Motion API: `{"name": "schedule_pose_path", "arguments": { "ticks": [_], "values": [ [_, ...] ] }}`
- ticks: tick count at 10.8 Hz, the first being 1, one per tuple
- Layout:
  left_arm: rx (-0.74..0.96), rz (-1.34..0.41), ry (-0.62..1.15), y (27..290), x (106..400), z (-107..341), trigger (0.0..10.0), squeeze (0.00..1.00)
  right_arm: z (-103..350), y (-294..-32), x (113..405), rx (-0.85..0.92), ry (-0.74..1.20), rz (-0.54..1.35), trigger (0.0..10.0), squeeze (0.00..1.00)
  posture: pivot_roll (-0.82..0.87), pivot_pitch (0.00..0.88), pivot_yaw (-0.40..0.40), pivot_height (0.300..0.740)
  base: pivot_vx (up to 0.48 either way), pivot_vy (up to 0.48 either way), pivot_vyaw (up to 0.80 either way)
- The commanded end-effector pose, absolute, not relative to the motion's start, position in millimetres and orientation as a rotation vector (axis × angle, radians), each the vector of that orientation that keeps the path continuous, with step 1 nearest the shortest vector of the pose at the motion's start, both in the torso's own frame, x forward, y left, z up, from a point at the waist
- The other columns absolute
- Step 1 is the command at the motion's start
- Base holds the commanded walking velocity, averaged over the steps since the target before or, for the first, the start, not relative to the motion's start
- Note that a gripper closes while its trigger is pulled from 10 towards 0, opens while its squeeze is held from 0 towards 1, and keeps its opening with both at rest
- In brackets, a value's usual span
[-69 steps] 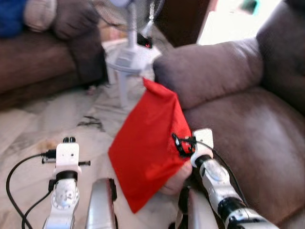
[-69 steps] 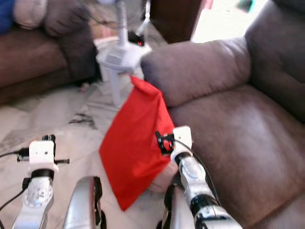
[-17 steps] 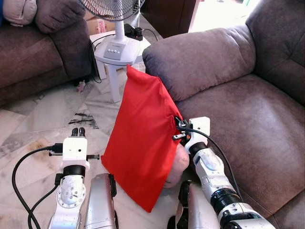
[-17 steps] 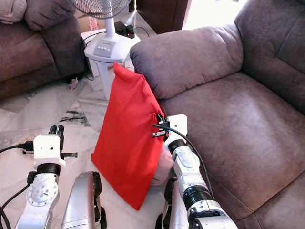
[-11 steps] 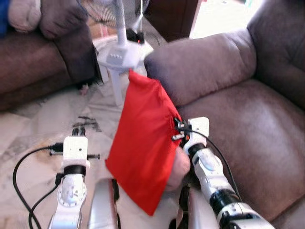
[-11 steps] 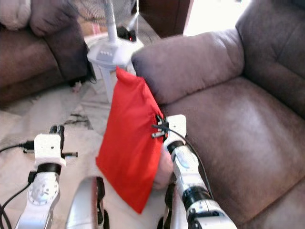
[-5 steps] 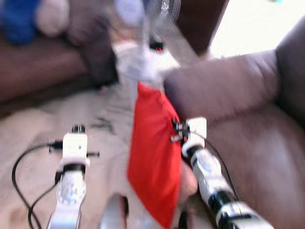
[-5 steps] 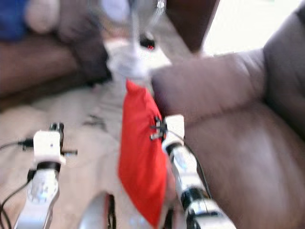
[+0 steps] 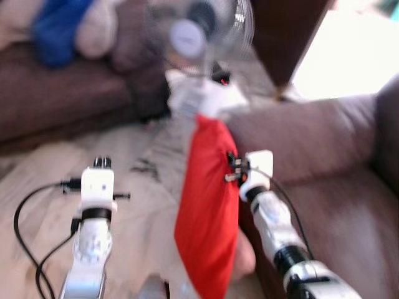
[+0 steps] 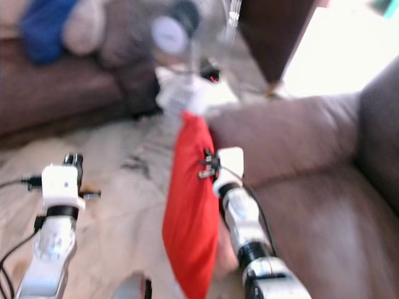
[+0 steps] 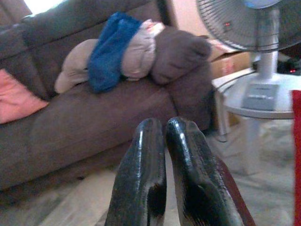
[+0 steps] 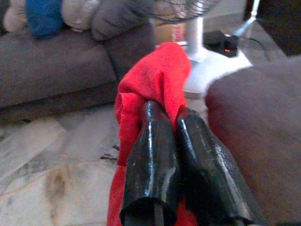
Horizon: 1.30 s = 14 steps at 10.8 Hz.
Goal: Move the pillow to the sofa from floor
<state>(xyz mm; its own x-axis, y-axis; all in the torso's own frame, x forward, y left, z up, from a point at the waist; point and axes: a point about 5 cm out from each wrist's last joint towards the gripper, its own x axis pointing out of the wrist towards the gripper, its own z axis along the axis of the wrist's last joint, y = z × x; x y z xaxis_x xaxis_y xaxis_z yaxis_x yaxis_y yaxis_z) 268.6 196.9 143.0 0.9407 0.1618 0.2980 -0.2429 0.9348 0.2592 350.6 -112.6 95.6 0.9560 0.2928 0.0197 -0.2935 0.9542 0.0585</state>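
The red pillow [image 9: 209, 212] hangs clear of the floor, seen nearly edge-on, right beside the armrest of the brown sofa [image 9: 312, 140]. My right gripper [image 12: 170, 109] is shut on the pillow's top edge [image 12: 157, 80]; its wrist [image 9: 259, 167] sits against the pillow's sofa side. My left gripper [image 11: 164, 125] is shut on nothing, held out over the marble floor [image 9: 140, 205] to the pillow's left. Both eye views are blurred.
A white pedestal fan [image 9: 196, 37] stands just behind the pillow, with a power strip [image 12: 225, 38] at its base. A second brown sofa [image 11: 84, 117] at the left carries blue and beige cushions [image 11: 117, 49] and a pink one [image 11: 16, 96].
The camera has swung, so the fan and left sofa show more. The pillow still hangs from my right gripper but has turned and looks narrower. The left arm has risen.
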Motion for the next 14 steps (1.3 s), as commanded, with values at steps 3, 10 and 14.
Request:
{"name": "schedule_pose_path", "arguments": {
  "ticks": [3, 10, 14],
  "values": [
    [0.307, 0.205, -0.270, 197, 267, 144, 10.0, 0.00, 133, -109, 364, 0.080, -0.164, 0.295, 10.0, 0.00, 0.20, 0.143, -0.056, 0.740, 0.000, 0.000, 0.00],
    [0.295, 0.194, -0.261, 193, 267, 143, 10.0, 0.00, 133, -110, 365, 0.094, -0.160, 0.290, 10.0, 0.00, 0.20, 0.148, -0.053, 0.740, 0.000, 0.000, 0.00],
    [0.291, 0.189, -0.261, 191, 266, 143, 10.0, 0.00, 132, -110, 364, 0.095, -0.160, 0.286, 10.0, 0.00, 0.20, 0.148, -0.053, 0.740, 0.000, 0.000, 0.00]
  ]
}}
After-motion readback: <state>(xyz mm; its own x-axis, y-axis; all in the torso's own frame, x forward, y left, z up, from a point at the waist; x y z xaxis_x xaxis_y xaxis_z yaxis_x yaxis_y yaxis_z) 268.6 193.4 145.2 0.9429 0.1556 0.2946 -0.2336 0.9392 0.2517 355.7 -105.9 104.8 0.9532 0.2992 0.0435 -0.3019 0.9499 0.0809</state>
